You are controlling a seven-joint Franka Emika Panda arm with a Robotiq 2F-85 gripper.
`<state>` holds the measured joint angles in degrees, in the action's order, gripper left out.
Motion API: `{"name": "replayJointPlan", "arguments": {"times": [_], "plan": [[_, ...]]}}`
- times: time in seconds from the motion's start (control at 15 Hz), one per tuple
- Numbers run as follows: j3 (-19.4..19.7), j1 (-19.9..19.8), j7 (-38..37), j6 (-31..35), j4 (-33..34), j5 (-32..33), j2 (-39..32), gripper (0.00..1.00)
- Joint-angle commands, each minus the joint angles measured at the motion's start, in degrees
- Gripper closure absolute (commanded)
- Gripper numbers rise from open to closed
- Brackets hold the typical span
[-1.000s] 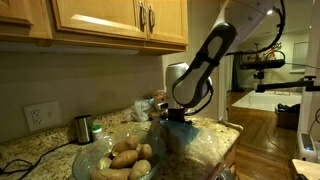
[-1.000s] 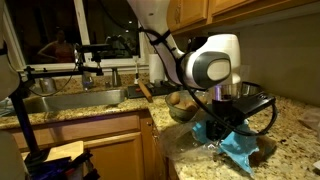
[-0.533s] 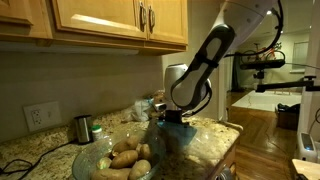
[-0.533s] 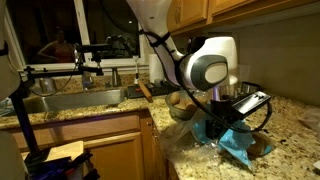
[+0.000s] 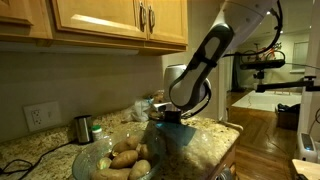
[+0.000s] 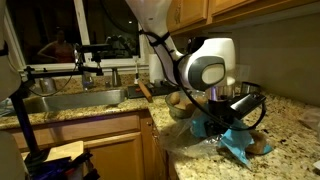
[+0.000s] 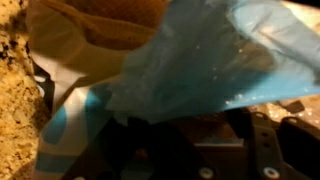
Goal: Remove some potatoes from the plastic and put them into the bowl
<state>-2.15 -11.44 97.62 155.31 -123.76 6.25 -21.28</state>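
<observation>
Gripper (image 6: 221,121) seen low against crinkled blue plastic bag (image 6: 238,144) on granite counter (image 6: 292,126). Jaws masked by bag and wrist body; whether spread or pinching cannot be told. In wrist view, bag draped across most of frame, tan potato (image 7: 100,22) shown beyond its edge at top. Glass bowl (image 5: 92,158) placed just left of gripper in an exterior view, several potatoes (image 5: 127,157) held inside. Metal cup (image 5: 83,127) stood farther left, near wall.

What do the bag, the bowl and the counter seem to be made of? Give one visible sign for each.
The bag: thin plastic film, blue and translucent, crinkled.
The bowl: likely clear glass; the potatoes show through its shiny wall.
The counter: speckled polished stone, probably granite.
</observation>
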Motion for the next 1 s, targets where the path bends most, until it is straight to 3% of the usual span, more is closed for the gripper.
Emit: {"name": "replayJointPlan", "arguments": {"times": [0.0,0.93], "plan": [[-1.14,-1.51,3.2,1.48,-1.49,-1.58,0.75,0.62],[-2.36,-0.43,8.65,-3.28,-6.13,-2.33,7.57,0.68]]}}
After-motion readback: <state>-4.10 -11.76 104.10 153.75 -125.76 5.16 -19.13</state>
